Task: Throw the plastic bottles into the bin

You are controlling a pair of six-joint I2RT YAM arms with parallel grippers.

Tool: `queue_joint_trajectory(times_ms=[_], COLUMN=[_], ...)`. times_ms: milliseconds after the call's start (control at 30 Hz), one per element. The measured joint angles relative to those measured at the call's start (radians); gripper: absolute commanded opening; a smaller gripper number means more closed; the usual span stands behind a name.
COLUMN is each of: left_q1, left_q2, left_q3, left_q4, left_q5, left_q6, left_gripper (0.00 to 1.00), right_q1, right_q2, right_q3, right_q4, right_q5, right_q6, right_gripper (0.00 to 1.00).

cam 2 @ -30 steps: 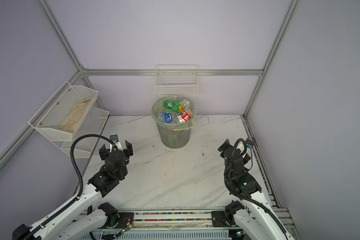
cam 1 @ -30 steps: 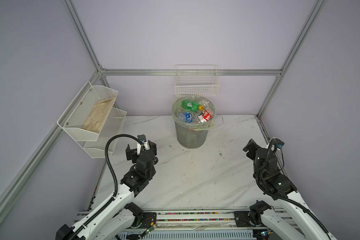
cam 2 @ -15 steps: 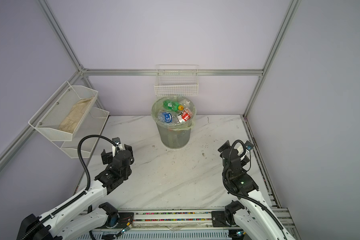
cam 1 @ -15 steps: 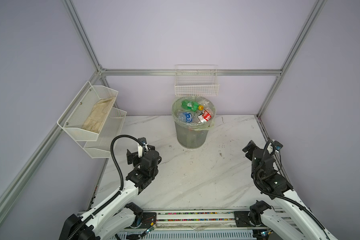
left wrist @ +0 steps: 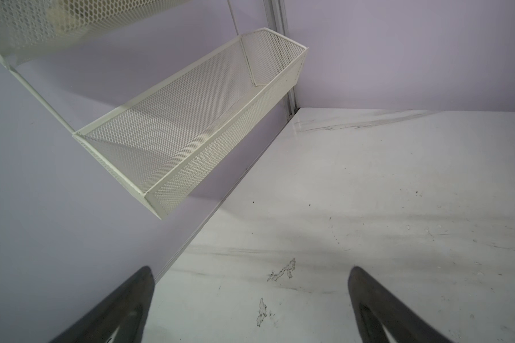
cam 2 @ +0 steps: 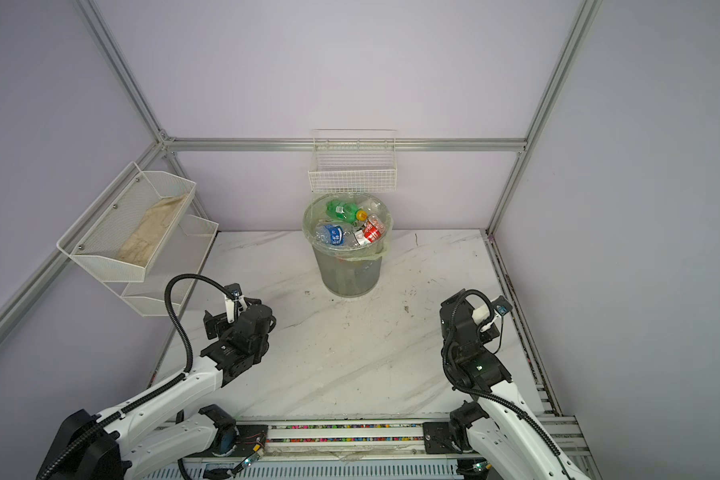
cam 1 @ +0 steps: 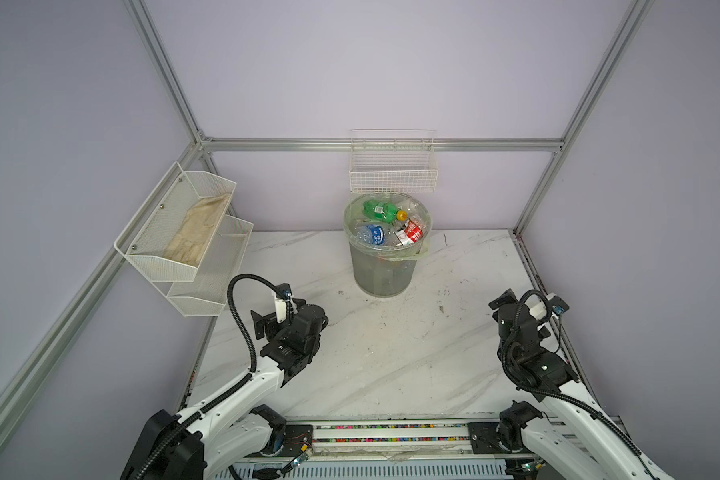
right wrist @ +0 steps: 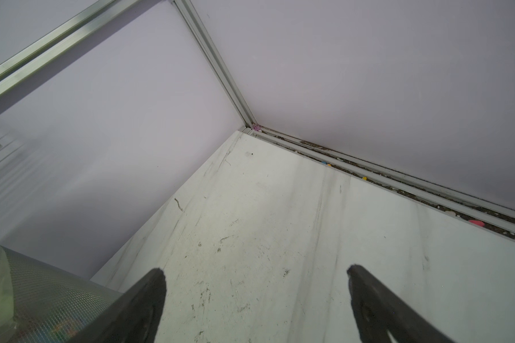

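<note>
The bin (cam 1: pixel 385 266) stands at the back middle of the marble table in both top views, lined with a pale green bag. Plastic bottles fill it to the rim: a green one (cam 1: pixel 376 210), a blue-labelled one (cam 1: pixel 371 235) and a red-labelled one (cam 1: pixel 411 232). No bottle lies on the table. My left gripper (left wrist: pixel 251 271) is open and empty over bare table near the left wall. My right gripper (right wrist: pixel 255 270) is open and empty too, right of the bin, whose grey wall (right wrist: pixel 51 300) shows at the edge of the right wrist view.
Two white mesh shelf trays (cam 1: pixel 179 232) hang on the left wall. The upper one holds a beige cloth (cam 1: pixel 200 226), and the lower one (left wrist: pixel 191 124) is ahead and to the left of my left gripper. A white wire basket (cam 1: pixel 393 172) hangs on the back wall over the bin.
Both arms have drawn back a little toward the front of the table, the left more than the right. Both grippers stay open and empty.
</note>
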State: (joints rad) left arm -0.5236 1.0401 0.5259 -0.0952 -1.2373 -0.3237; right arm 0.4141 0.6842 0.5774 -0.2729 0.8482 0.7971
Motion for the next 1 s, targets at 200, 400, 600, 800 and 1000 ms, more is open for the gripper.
queue_joint_trajectory(times_ms=[200,400,600,800,1000], left_q1=[0.000,0.000,0.001,0.005,0.026], left_q2=[0.048,0.087,0.105,0.105,0.091], left_q3=[-0.001,-0.005,-0.029,-0.029,-0.068], left_q4=[-0.063,-0.125,-0.207,-0.216,-0.135], left_q5=[-0.039,-0.068,-0.081,-0.089,-0.076], left_q6=[-0.090,-0.196,-0.307,-0.338,-0.286], left_gripper=[1.00,1.00,1.00,1.00,1.00], right_q1=[0.000,0.000,0.000,0.000,0.000], right_q2=[0.005,0.045,0.110,0.180,0.264], right_q3=[-0.019,-0.033,-0.057,-0.102,-0.208], right_q4=[0.008,0.015,0.019,0.053,0.204], right_q5=[0.037,0.098,0.184,0.306,0.371], right_q6=[0.007,0.023,0.067,0.109,0.014], right_gripper=[0.97,0.97,0.97,0.97,0.97])
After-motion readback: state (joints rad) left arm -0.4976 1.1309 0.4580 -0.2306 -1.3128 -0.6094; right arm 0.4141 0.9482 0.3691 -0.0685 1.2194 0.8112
